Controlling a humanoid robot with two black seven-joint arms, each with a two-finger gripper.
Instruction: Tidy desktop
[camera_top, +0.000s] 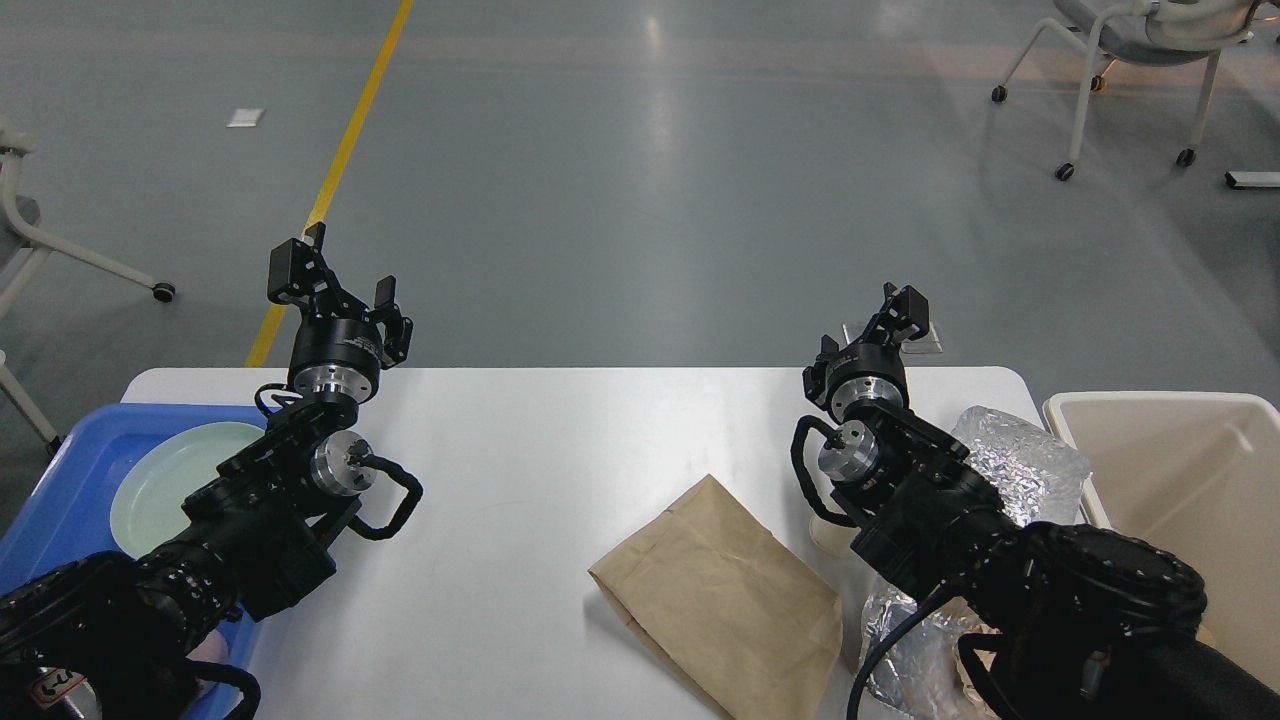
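The white desktop (520, 470) fills the lower half of the head view. A flat brown paper bag (720, 600) lies on it right of centre. A crumpled silvery plastic wrap (1025, 460) lies at the right, partly under my right arm. My left gripper (340, 278) is open and empty, raised over the table's far left edge. My right gripper (868, 325) is open and empty, raised over the far right edge. A small cream object (825, 535) shows beside my right arm, mostly hidden.
A blue tray (60, 470) holding a pale green plate (160, 490) sits at the left edge, partly under my left arm. A beige bin (1180, 420) stands off the table's right end. Wheeled chairs stand on the floor at the far right (1130, 40) and far left (60, 250).
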